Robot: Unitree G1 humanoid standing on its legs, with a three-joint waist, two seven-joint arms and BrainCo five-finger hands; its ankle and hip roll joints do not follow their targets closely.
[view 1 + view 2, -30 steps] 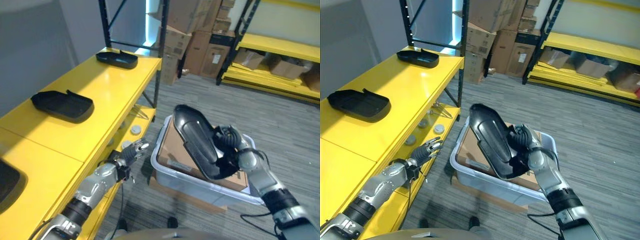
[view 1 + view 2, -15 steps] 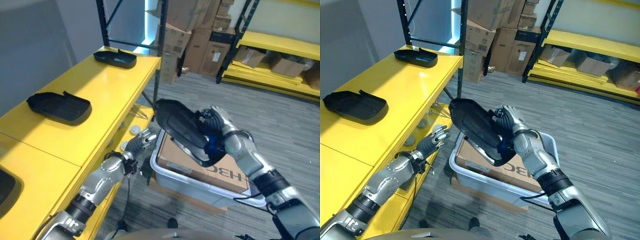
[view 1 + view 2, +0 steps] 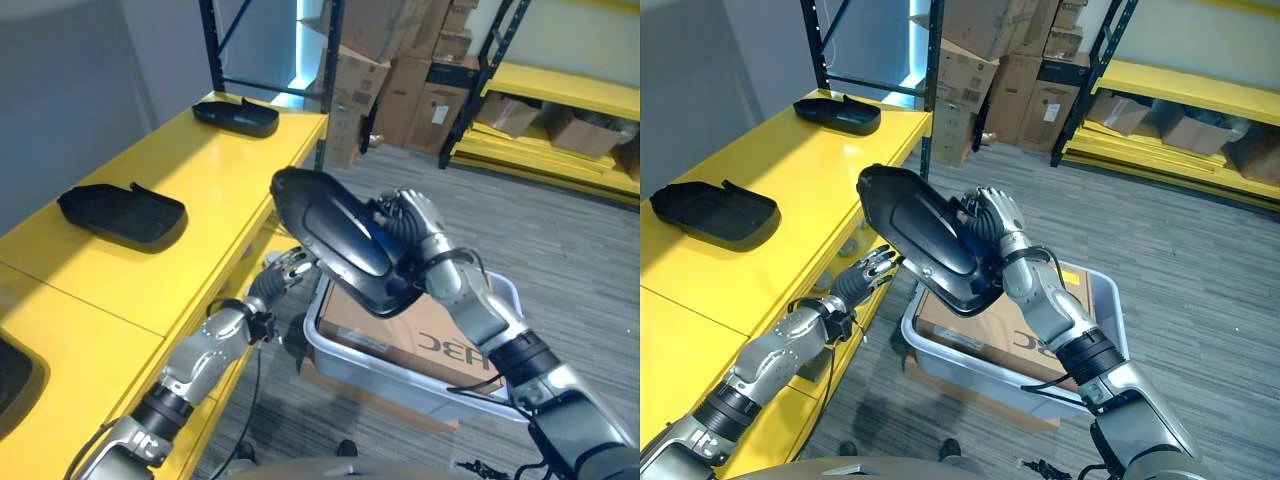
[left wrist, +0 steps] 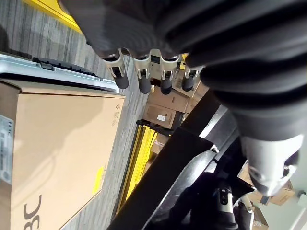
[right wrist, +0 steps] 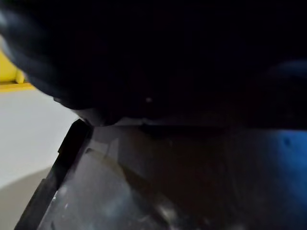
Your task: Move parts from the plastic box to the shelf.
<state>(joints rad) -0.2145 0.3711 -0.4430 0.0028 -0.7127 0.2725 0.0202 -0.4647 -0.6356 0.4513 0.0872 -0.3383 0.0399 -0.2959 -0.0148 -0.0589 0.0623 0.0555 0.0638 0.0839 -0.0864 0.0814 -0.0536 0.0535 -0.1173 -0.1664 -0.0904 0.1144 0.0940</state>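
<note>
While the black part (image 3: 340,240) is held up in the right hand (image 3: 420,235), clear of the plastic box (image 3: 470,385) and just off the shelf's (image 3: 200,180) front edge, nothing is yet set down. Fingers are curled round the part's far side; how firmly it is gripped cannot be told, since the right wrist view is dark and probably pressed against the part. The left hand (image 3: 872,270) is reached out below the part with fingers relaxed and straight, and nothing is held in it. A carton (image 3: 420,335) is left in the box. Three parts are already laid on the shelf: one near its far corner (image 3: 235,115), one by its back edge (image 3: 125,210), one towards its near end.

Trouble is most likely from the one-sided hold: the part is long and tilted, so it could be swung or slipped out over the floor between box and shelf. Its leading end could also be caught on the shelf's front edge or on the black upright (image 3: 325,90) if it is carried across too low. A collision with the left hand beneath is also possible.
</note>
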